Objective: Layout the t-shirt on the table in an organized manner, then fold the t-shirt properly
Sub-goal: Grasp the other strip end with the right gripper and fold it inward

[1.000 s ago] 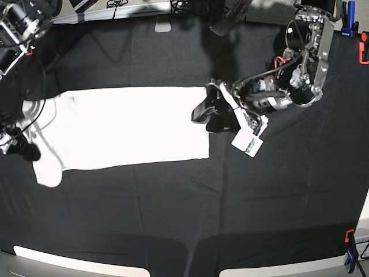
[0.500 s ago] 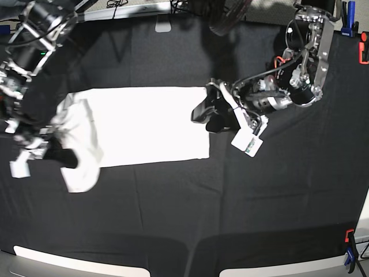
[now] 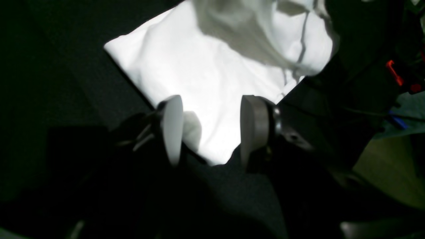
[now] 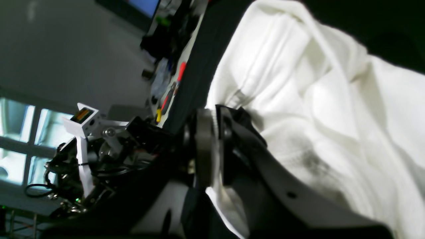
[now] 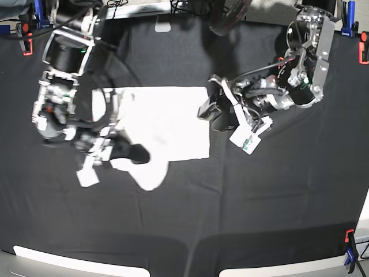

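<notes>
The white t-shirt (image 5: 173, 124) lies plain side up on the black table (image 5: 271, 196), its left part lifted and drawn over toward the middle. My right gripper (image 5: 136, 154) is shut on a bunch of that fabric; the right wrist view shows its fingers (image 4: 205, 146) pinching the t-shirt (image 4: 332, 109). At the shirt's right edge my left gripper (image 5: 207, 113) is open. In the left wrist view its two pads (image 3: 172, 127) stand wide apart over the edge of the t-shirt (image 3: 206, 69), gripping nothing.
Red and blue clips sit on the table's edges at the top right (image 5: 363, 51), the bottom right (image 5: 349, 245) and the top left (image 5: 26, 36). A white tag (image 5: 247, 139) hangs from the left arm. Light panels run along the near edge (image 5: 75, 266).
My right gripper has swept right and toward the near edge, dragging the shirt's left end over the rest. The left arm has barely moved and stays open.
</notes>
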